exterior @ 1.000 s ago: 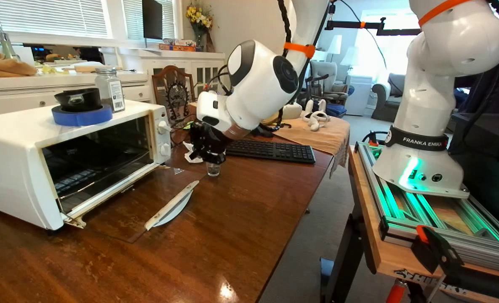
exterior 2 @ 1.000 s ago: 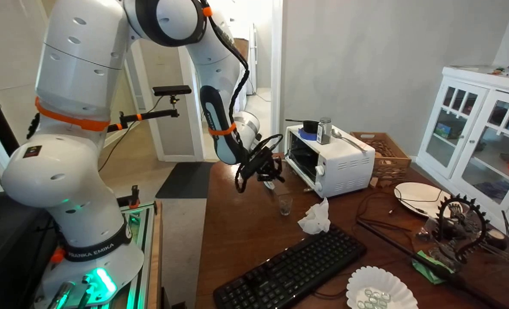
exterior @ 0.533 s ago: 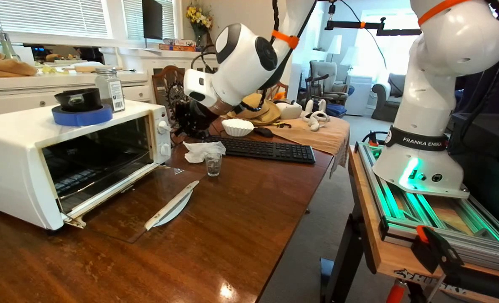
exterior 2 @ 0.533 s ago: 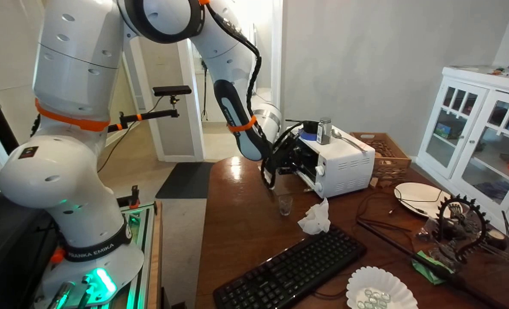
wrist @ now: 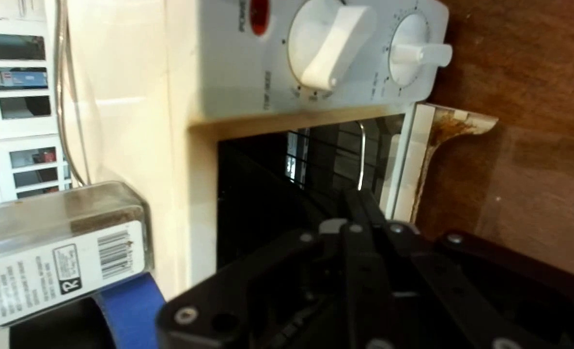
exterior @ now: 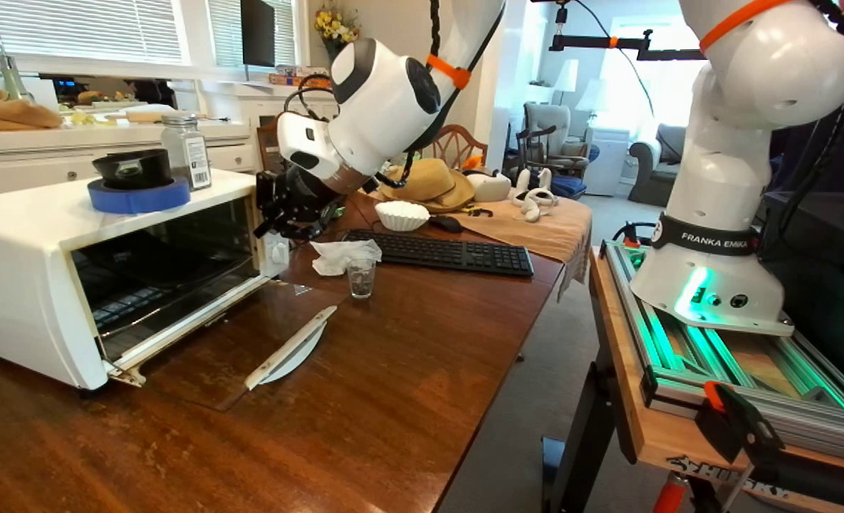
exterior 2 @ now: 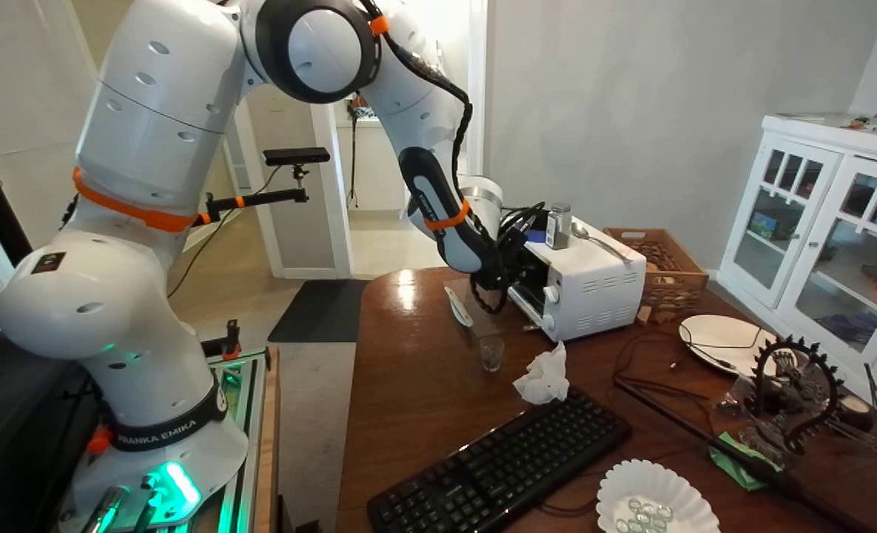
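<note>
Black two-fingered gripper, pinched tog., nr. boxy white metal toaster oven toward far edge of brown wooden tabletop; w/ clear glass door already lowered, nothing grasped yet.

Looks like a home: oven sits on table; chair, armchair, lamp, glass-door cabinet stand beyond table.

White toaster oven before me, upright on the table, front open, wire rack visible inside. Glass door folded down flat over it, pale handle along its outer edge, brown staining at its hinge end. Up close I make out two white knobs and a red lamp on the control panel.
</note>
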